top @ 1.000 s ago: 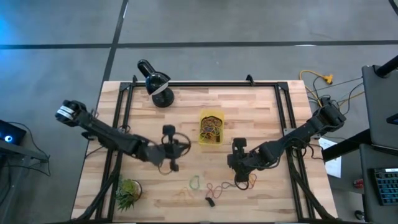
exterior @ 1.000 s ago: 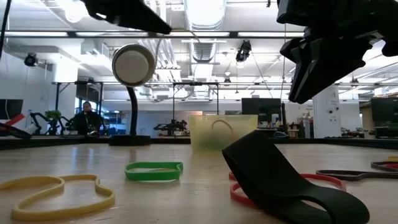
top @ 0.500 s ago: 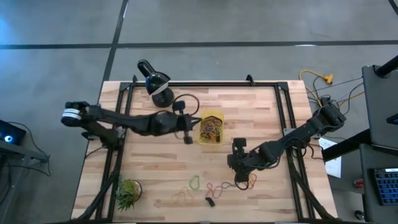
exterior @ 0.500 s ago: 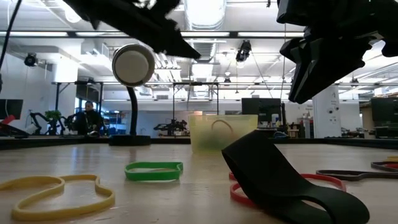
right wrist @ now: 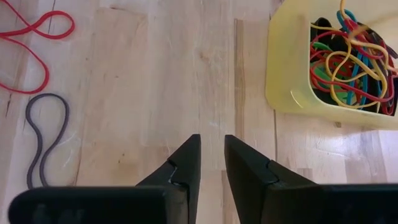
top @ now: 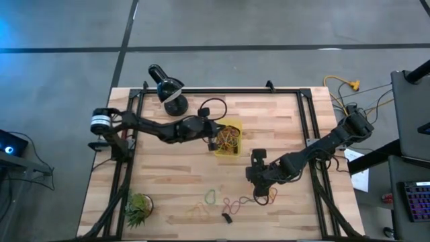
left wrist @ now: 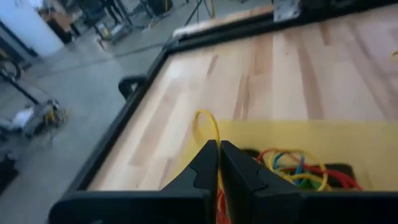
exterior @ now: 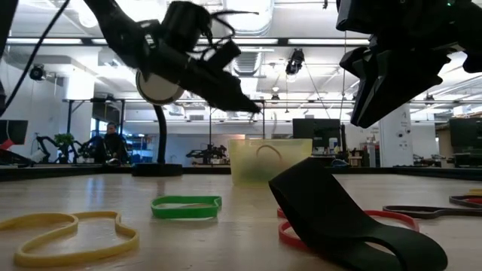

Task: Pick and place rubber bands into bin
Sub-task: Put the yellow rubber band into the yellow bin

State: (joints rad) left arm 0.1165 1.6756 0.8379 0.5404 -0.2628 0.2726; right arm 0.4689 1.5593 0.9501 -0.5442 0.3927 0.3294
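The yellow bin [top: 228,138] stands mid-table with many coloured rubber bands inside; it also shows in the low view [exterior: 269,160] and the right wrist view [right wrist: 292,74]. My left gripper [top: 214,138] is above the bin's left rim, shut on a yellow rubber band [left wrist: 207,122]. My right gripper [top: 259,193] hangs open and empty above bare wood, to the near right of the bin. Loose bands lie flat on the table near the front edge: green [top: 210,196], red [top: 235,203], yellow [top: 197,212], black [top: 227,216]. My left gripper pinches the yellow rubber band between its two fingertips [left wrist: 205,155]. A small loop of the band [left wrist: 202,118] sticks out past the tips. The fingers slant down from the table's left, as the low view [exterior: 252,107] shows. The band is lifted clear, above the bin's left rim.
A black domed lamp [top: 171,91] stands at the far left. A small spiky plant [top: 138,208] stands at the near left. Black frame rails run along the table's left, right and far edges. A grey band [right wrist: 46,134] and a red band [right wrist: 31,43] lie ahead of my right gripper.
My left gripper has gone from the table's middle left toward the far edge and the right, up to the bin's left rim, carrying the yellow band clear of the table. My right arm has kept still.
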